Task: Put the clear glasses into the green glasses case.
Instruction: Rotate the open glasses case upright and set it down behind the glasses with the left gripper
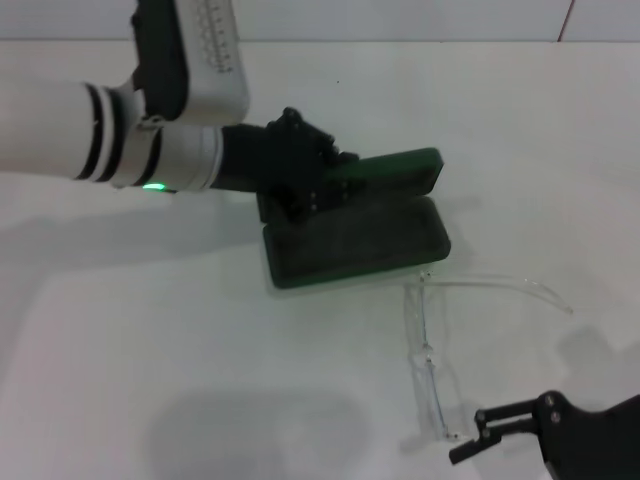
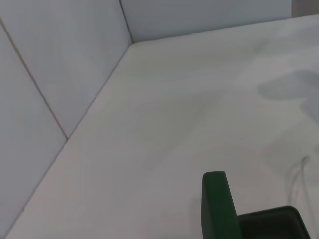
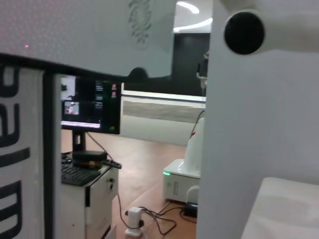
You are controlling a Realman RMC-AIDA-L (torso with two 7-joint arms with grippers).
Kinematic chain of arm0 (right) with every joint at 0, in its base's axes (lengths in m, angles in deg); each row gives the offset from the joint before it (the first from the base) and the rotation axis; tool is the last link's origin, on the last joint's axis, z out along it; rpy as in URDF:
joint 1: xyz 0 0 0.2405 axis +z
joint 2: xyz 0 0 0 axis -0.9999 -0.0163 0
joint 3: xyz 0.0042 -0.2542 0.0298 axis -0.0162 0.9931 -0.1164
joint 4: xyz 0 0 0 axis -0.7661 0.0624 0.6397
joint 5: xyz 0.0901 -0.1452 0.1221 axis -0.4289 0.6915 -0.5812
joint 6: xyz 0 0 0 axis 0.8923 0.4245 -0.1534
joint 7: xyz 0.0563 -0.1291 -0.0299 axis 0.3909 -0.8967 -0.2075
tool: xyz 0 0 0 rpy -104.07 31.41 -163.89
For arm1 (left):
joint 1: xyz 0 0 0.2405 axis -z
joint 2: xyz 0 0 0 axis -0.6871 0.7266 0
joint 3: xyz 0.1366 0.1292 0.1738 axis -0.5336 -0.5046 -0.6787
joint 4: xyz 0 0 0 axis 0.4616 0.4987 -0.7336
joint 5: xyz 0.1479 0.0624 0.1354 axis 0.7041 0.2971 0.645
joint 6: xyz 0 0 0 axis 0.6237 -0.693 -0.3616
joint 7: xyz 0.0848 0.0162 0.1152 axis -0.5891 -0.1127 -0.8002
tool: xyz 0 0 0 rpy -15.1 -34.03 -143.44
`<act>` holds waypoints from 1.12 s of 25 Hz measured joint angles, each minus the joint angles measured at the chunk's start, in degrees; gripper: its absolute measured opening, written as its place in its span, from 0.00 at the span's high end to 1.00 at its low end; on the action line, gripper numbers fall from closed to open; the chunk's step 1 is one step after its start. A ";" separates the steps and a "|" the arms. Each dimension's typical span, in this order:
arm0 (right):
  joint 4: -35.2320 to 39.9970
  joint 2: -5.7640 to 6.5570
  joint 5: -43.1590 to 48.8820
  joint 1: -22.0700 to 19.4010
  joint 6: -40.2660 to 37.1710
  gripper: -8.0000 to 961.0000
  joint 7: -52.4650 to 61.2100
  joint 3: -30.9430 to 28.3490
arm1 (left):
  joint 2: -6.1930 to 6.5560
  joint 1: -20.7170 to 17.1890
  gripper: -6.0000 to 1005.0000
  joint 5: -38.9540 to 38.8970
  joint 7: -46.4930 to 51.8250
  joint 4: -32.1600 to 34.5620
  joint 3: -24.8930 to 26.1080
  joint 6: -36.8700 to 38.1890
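Head view: my left gripper (image 1: 325,185) clamps the case (image 1: 355,240) lid open; my right gripper (image 1: 480,432), fingers apart, nears the glasses (image 1: 430,350). Next, I judge, a delicate frame grasp.

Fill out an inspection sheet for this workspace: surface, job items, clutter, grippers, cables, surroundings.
Surface: white table, bare around the job items.
Job's things: green glasses case open, lid raised, dark lining empty; clear glasses lie on the table beside the case, nearer the robot, arms unfolded, not in the case.
Clutter: nothing seen.
Grippers: left gripper at the case lid's hinge end, fingers hidden against the case; right gripper low by the near end of the glasses, fingers apart, holding nothing.
Cables: on the room floor in the right wrist view; none on the table.
Surroundings: white panel walls at the table's edge; monitor on a cart beyond.
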 joint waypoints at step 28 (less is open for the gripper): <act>-0.01 -0.64 1.57 0.01 2.29 0.10 -2.41 0.07 | -0.34 5.13 0.74 -4.05 -4.48 -4.63 -12.56 -7.35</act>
